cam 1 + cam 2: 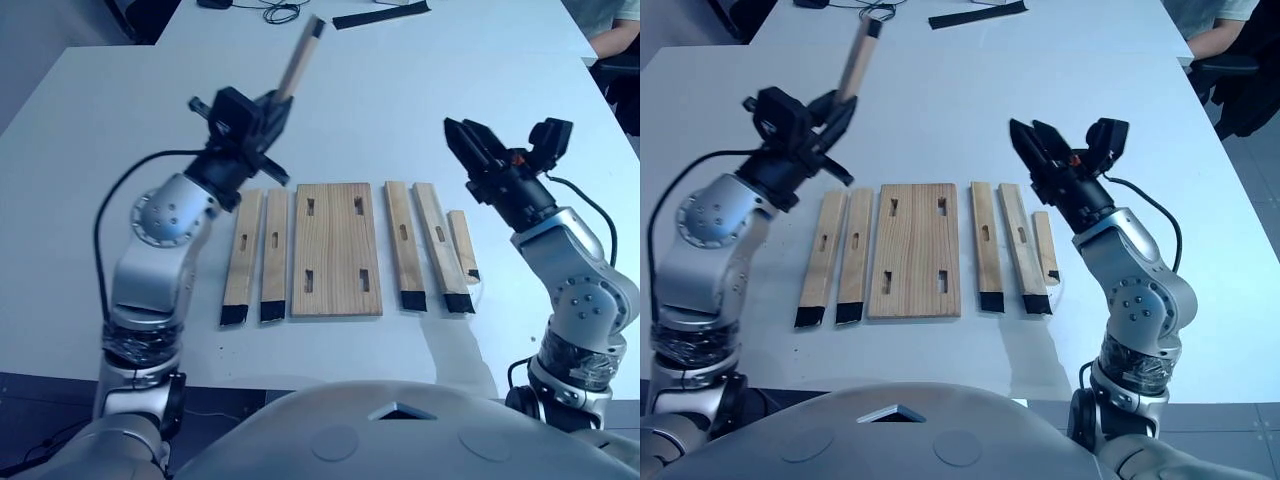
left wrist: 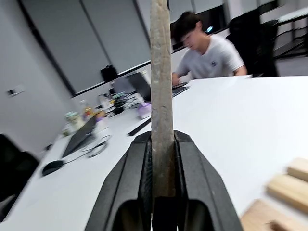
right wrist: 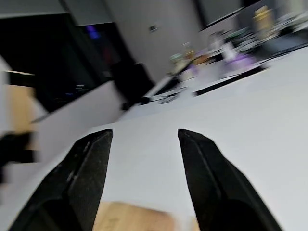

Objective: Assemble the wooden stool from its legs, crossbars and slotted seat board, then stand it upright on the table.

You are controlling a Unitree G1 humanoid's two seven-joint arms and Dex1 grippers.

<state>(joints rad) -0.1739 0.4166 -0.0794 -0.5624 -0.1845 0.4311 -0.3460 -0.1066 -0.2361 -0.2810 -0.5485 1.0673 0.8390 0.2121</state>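
Observation:
The slotted seat board (image 1: 336, 248) lies flat mid-table. Two legs with black tips (image 1: 255, 255) lie to its left, two more (image 1: 420, 245) to its right, and a short crossbar (image 1: 463, 243) lies beyond those. My left gripper (image 1: 272, 105) is raised above the left legs, shut on a wooden stick (image 1: 300, 57) that points up and away; the left wrist view shows the stick (image 2: 161, 96) clamped between both fingers. My right gripper (image 1: 468, 145) hovers open above the right legs, holding nothing, its fingers (image 3: 91, 178) spread apart.
A black strip (image 1: 380, 15) and cables (image 1: 270, 10) lie on the far table. A person sits at the far right (image 1: 615, 20). Bare table surface (image 1: 380, 120) extends behind the parts and to both sides.

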